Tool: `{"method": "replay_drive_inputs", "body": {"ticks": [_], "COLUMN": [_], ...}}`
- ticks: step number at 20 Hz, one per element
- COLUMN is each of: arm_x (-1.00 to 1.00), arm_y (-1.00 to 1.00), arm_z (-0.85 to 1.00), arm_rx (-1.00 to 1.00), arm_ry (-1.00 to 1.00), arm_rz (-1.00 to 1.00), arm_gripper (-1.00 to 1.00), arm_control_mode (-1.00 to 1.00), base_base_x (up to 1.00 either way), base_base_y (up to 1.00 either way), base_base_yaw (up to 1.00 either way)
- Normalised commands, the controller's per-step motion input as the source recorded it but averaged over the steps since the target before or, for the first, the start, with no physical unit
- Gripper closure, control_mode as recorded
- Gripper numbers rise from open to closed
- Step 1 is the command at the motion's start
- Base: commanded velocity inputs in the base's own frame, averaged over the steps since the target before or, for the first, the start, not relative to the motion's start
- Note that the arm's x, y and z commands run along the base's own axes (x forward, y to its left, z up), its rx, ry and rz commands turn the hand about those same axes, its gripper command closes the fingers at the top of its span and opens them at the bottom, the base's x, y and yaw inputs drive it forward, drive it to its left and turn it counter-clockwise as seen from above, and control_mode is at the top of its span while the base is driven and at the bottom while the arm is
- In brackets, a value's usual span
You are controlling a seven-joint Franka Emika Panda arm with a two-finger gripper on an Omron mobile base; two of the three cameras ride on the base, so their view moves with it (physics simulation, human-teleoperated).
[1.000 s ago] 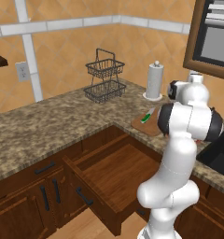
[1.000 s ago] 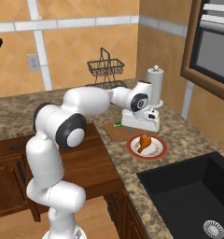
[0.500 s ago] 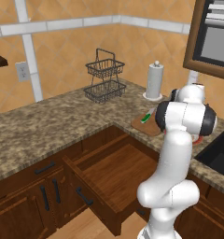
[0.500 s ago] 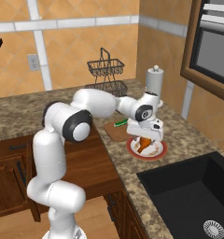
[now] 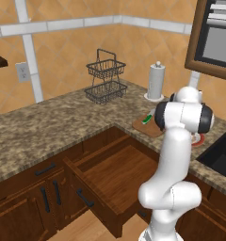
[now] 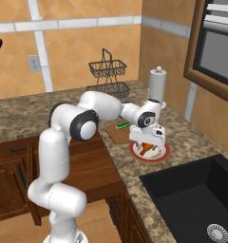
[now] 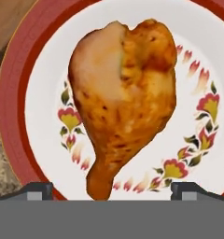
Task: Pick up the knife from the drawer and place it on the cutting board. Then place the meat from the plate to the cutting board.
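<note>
The meat (image 7: 125, 93), a glossy orange-brown drumstick, lies on the white plate with a red rim (image 7: 16, 116), thin end pointing at the hand. My gripper (image 7: 111, 191) hangs just above it, open, with its fingertips (image 7: 37, 190) on either side of that thin end and not touching it. From the right base the gripper (image 6: 147, 144) is low over the plate (image 6: 165, 153) and the meat (image 6: 145, 151). The knife (image 6: 122, 126) with its green handle lies on the cutting board (image 6: 115, 135). The drawer (image 5: 110, 174) stands pulled open with a bare bottom.
A paper towel roll (image 6: 157, 85) stands behind the plate and a wire basket (image 6: 108, 71) farther back by the wall. The dark sink (image 6: 196, 199) lies just right of the plate. A window is at the upper right.
The hand has swung over the plate and come down toward the drumstick. The knife, board and drawer have stayed put.
</note>
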Motion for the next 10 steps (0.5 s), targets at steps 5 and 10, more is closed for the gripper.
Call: {"method": "replay_drive_inputs", "body": {"ticks": [5, 10], "arm_x": [0.00, 0.00], "arm_y": [0.04, 0.00], "arm_z": [-0.28, -0.18], "arm_rx": [0.00, 0.00], "arm_ry": [-0.01, -0.01], "arm_rz": [0.08, 0.06], "arm_gripper": [-1.00, -1.00], "arm_control_mode": [-1.00, -1.00], "base_base_x": [0.00, 0.00], "base_base_y": [0.00, 0.00], "base_base_yaw": [0.00, 0.00]}}
